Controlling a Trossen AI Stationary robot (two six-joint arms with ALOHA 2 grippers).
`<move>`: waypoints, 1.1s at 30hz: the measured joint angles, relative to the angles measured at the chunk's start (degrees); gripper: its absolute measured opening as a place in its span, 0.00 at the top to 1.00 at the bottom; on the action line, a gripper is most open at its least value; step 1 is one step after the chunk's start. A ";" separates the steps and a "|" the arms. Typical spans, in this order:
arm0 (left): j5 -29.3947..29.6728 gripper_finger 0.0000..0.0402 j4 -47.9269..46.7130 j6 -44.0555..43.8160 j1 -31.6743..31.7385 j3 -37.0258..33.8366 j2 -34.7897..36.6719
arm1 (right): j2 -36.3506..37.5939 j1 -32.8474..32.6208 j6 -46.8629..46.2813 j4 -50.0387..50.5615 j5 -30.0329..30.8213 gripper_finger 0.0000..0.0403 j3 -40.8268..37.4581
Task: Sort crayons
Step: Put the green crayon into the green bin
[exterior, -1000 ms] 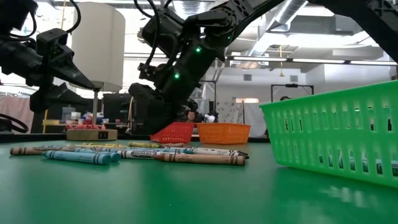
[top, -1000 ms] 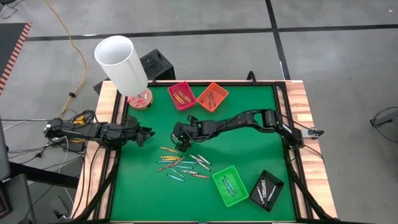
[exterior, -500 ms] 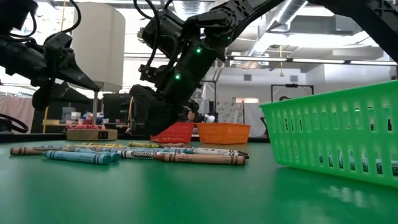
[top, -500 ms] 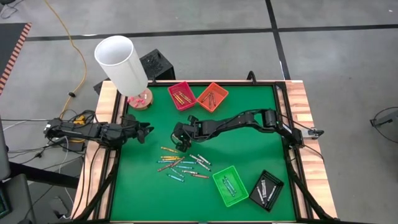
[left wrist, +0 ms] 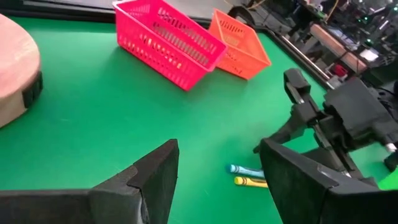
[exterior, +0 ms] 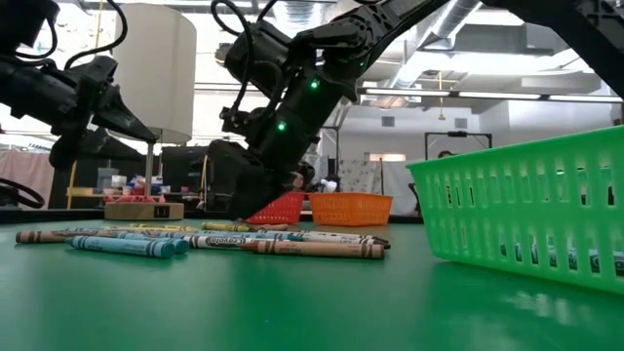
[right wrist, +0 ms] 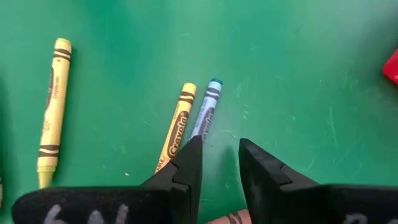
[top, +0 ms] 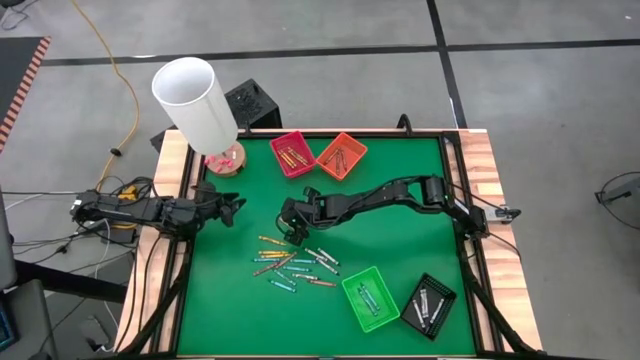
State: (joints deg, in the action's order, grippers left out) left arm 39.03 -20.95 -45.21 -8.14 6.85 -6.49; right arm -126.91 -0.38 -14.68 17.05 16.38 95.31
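Right gripper (top: pixel 291 232) hovers over the far end of the crayons (top: pixel 295 264) mid-table, fingers slightly apart and empty, lining up on a blue one (right wrist: pixel 206 112). Next: drop and pinch it. Left gripper (top: pixel 232 208) waits spread at the left edge.

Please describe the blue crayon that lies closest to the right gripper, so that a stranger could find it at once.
On the green table, find the loose heap of crayons near the middle. At the heap's edge toward the red basket, under the right gripper, lies the blue crayon. It lies side by side with a yellow crayon; it is the only blue one of that pair.
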 joint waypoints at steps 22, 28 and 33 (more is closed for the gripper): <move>0.67 0.46 -0.02 0.00 -0.02 0.00 -0.01 | -1.32 -0.81 0.61 -4.50 0.08 0.73 0.11; 0.61 0.46 -0.04 -0.02 -0.02 0.00 0.01 | -3.13 -1.14 -0.22 -4.67 -0.04 0.73 0.20; 0.53 0.46 -0.08 -0.07 -0.02 0.00 0.01 | -3.13 -1.16 -0.29 -4.58 -0.07 0.73 0.17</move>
State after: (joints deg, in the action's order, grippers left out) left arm 39.56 -21.03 -45.28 -8.16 6.85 -6.48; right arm -130.04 -1.54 -14.97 12.47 16.32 95.48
